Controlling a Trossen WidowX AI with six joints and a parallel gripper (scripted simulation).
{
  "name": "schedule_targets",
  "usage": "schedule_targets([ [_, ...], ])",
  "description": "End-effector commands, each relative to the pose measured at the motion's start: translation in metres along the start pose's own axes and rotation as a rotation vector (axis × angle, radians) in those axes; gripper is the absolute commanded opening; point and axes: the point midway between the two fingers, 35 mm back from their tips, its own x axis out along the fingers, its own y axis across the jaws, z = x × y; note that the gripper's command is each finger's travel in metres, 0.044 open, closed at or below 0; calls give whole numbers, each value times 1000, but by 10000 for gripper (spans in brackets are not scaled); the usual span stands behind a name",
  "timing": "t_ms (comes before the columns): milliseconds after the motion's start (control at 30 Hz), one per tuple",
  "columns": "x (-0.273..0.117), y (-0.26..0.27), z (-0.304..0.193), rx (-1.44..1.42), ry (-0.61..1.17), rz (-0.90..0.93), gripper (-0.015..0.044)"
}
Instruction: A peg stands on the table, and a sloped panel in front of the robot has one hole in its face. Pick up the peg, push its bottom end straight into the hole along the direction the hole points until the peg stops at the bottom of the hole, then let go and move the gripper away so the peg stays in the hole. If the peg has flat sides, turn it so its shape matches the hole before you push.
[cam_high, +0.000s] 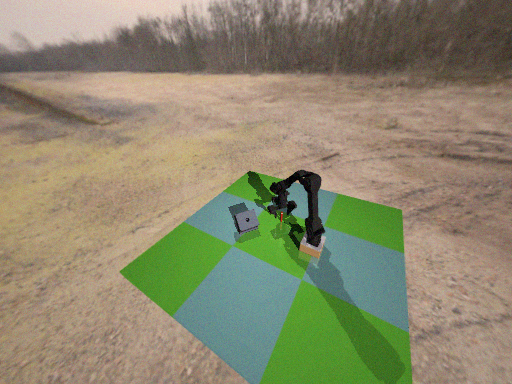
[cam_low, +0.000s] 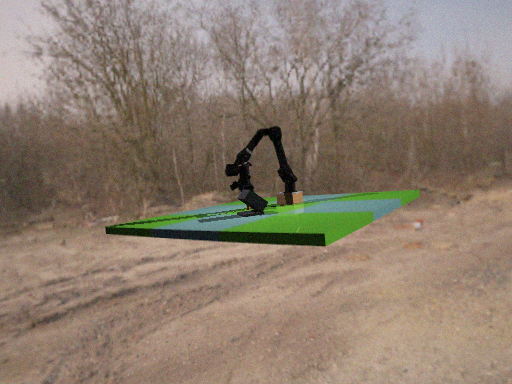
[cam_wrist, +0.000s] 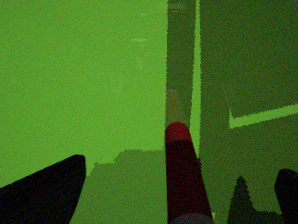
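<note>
Peg upright, prob so fingers can straddle it; they're wide apart, nothing clamped. Panel at left sloped, likely for angled push imo.

A square tabletop of green and grey-blue checks is the landmark. Around it spreads dry, sandy brown ground; beyond it stand bare, brown-grey trees under a pale, hazy sky.
</note>
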Motion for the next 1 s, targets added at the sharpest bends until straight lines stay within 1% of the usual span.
schedule_targets([
  [0, -1, 0, 0, 0, -1, 1, 335],
  [367, -1, 0, 0, 0, -1, 1, 46],
  [600, -1, 0, 0, 0, -1, 1, 0],
  [767, -8, 0, 1, 0, -1, 1, 0],
  [967, -37, 1, 3, 1, -2, 2, 0],
])
